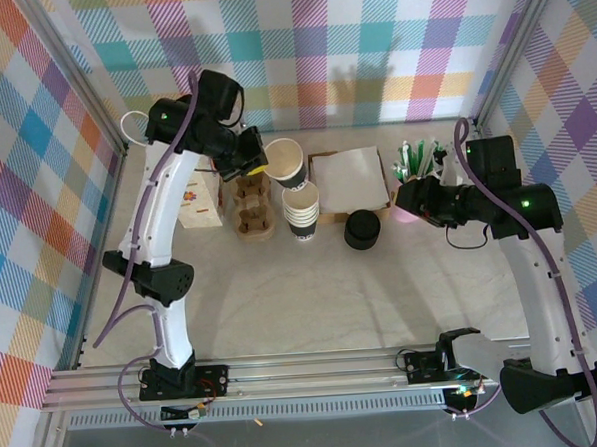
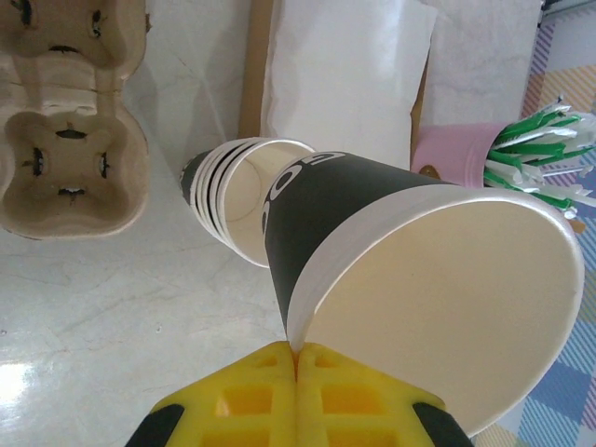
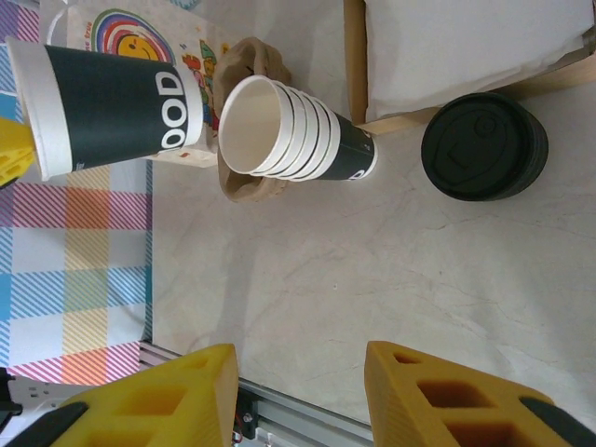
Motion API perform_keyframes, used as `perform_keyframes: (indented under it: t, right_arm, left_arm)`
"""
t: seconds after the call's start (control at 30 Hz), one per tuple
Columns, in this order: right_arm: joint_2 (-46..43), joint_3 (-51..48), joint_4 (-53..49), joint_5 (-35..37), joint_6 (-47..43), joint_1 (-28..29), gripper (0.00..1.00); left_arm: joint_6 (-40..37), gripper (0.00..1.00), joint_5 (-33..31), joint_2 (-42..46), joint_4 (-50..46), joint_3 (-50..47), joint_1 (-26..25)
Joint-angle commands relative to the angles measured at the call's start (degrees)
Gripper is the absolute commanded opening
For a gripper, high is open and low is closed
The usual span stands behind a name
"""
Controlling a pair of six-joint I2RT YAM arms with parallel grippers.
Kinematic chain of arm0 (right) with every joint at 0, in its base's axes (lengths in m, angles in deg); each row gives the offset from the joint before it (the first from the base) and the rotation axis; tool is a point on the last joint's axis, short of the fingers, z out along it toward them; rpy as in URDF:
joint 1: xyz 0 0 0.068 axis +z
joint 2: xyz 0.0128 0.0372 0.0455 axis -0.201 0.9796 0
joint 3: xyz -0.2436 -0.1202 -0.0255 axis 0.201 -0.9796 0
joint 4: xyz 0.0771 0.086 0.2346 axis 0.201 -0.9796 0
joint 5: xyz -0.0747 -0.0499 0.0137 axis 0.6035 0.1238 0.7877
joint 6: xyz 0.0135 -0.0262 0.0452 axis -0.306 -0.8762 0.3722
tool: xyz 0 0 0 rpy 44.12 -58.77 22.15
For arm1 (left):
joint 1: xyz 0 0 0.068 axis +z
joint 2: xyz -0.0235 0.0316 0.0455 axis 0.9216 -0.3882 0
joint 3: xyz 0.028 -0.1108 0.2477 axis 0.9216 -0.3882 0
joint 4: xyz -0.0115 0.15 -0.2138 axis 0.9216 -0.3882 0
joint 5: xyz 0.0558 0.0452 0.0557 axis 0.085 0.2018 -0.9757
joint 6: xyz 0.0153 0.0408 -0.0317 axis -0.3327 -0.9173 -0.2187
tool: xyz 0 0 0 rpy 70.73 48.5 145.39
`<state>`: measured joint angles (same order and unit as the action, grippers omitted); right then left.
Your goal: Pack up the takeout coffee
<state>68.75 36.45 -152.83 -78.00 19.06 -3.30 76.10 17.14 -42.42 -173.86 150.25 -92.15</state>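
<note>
- Where walls of bright multicoloured plaid cloth close in on three sides, a pale, marble-veined surface spreads between them, with an aluminium rail along its near edge.
- A flat cardboard tray of white paper napkins lies at the back centre. The top view shows it whole, the wrist views only part of it.
- A paper bag with a rainbow print sits at the left, just beside a moulded-pulp cup carrier. The left wrist view shows the carrier's lobed wells.
- A stack of nested white cups with dark print stands between the carrier and the lids.
- The takeout cup, white paper with a dark band and white lettering, is held clear of the surface behind that stack. The left end effector is closed on its rim, and its open mouth faces the left wrist camera.
- The right end effector hangs at the right, its yellow fingers apart with nothing between them.
- A stack of round black plastic lids sits just in front of the tray.
- A pink holder carries green-and-white wrapped straws.
</note>
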Motion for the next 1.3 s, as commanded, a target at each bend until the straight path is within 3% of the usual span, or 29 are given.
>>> perform_keyframes:
  t: [0.0,0.33,0.7,1.0,1.27]
  right_arm:
    - [0.3,1.5,0.6,-1.4,1.9,0.4,0.41]
    - [4.2,4.0,-2.2,0.8,2.8,0.9,0.39]
    - [14.4,19.3,-14.7,19.5,1.2,14.3,0.43]
    - [18.7,24.1,-16.9,27.6,5.5,21.7,0.46]
    - [22.2,27.5,-17.8,32.4,5.0,23.3,0.48]
  left_arm:
    - [1.7,0.0,0.6,3.0,-2.2,1.6,1.2]
    - [-4.3,0.0,1.8,5.9,-10.4,1.6,2.0]
    - [-12.8,0.0,6.1,15.0,-13.0,-9.8,1.5]
    - [-18.0,0.0,9.6,16.6,-13.1,-12.5,0.3]
    - [-14.0,0.0,3.9,18.1,-8.9,-20.1,-7.1]
